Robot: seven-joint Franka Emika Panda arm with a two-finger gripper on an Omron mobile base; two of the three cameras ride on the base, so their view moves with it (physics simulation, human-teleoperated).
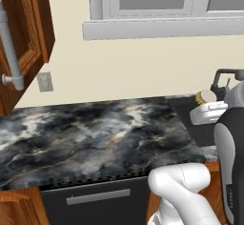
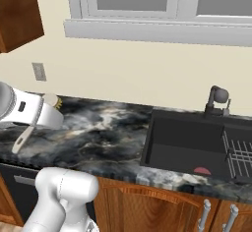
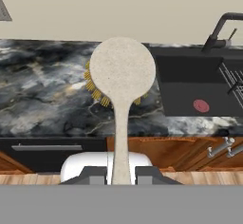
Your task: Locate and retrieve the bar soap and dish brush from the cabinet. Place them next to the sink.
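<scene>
My gripper (image 3: 121, 172) is shut on the thin pale handle of the dish brush (image 3: 122, 66). Its round cream head with yellow bristles hangs over the dark marble counter (image 3: 42, 95), just left of the sink (image 3: 190, 78). From the left base the brush head (image 1: 206, 97) shows above the gripper (image 1: 209, 110) at the sink's far edge. From the right base the brush (image 2: 51, 100) and gripper (image 2: 45, 114) are at far left. A flat pink-red piece, apparently the bar soap (image 2: 202, 170), lies on the sink floor. The cabinet (image 1: 21, 43) hangs at upper left, door swung open.
A dark faucet (image 2: 216, 101) stands behind the sink, and a wire rack (image 2: 238, 152) sits in its right part. A wall outlet (image 1: 45, 82) is below the cabinet. A black dishwasher front (image 1: 95, 198) sits under the counter, and a window ledge (image 1: 162, 28) juts above.
</scene>
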